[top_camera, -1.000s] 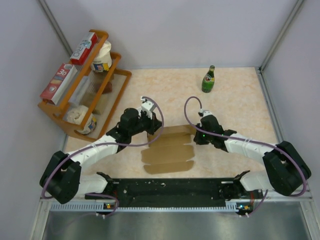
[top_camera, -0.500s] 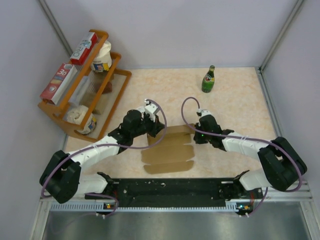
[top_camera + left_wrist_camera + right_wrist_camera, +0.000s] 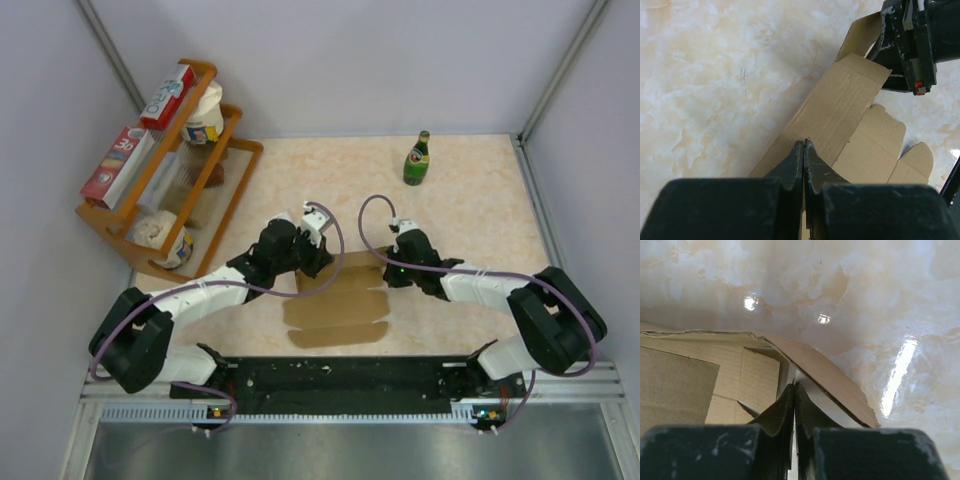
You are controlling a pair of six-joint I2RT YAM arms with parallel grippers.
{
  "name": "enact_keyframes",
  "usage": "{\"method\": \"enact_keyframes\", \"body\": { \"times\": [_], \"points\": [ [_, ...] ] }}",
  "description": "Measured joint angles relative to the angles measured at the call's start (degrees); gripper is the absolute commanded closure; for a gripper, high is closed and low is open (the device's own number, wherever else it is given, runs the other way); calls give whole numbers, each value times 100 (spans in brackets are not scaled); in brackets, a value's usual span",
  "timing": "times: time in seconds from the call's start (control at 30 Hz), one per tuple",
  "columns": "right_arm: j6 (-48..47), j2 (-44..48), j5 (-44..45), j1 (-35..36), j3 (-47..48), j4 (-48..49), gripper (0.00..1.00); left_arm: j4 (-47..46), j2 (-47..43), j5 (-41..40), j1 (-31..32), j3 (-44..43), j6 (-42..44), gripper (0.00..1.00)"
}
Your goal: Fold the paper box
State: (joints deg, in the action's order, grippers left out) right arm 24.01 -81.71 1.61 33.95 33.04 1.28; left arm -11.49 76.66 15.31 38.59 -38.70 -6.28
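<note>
The paper box (image 3: pixel 336 302) lies mostly flat in the middle of the table, plain brown cardboard with its flaps spread out. My left gripper (image 3: pixel 320 256) is shut at the box's far left corner; in the left wrist view its tips (image 3: pixel 804 143) rest on a long flap (image 3: pixel 835 112). My right gripper (image 3: pixel 386 271) is shut at the far right corner. In the right wrist view its tips (image 3: pixel 794 386) sit under a side flap (image 3: pixel 832 377) that is lifted off the table. I see nothing pinched between either pair of jaws.
A green bottle (image 3: pixel 417 160) stands at the back right. A wooden rack (image 3: pixel 236 150) at the left holds red-and-white cartons (image 3: pixel 118 166) and white tubs. Side walls close in on both sides of the table.
My left gripper has slid right along the box's far edge, onto the flap. My right gripper has edged slightly left, under the lifted flap.
</note>
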Motion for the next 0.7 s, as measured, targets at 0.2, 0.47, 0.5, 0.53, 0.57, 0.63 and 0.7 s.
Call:
{"method": "enact_keyframes", "body": {
  "times": [0.2,0.47,0.5,0.53,0.57,0.63,0.7],
  "points": [
    [-2,-57,-260,0,2,107,100,55,55,-2,9,-70,42,100],
    [13,-55,-586,0,2,205,100,170,144,-13,11,-162,46,100],
    [15,-55,-623,0,2,227,100,173,170,-13,11,-181,46,100],
    [17,-55,-671,0,7,240,100,175,181,-15,11,-188,46,100],
    [17,-55,-726,0,7,247,100,195,190,-13,11,-195,48,100],
    [22,-55,-822,0,9,243,100,219,201,-13,11,-223,48,100],
    [24,-55,-911,0,13,247,100,251,205,-11,11,-247,50,100]
  ]
}}
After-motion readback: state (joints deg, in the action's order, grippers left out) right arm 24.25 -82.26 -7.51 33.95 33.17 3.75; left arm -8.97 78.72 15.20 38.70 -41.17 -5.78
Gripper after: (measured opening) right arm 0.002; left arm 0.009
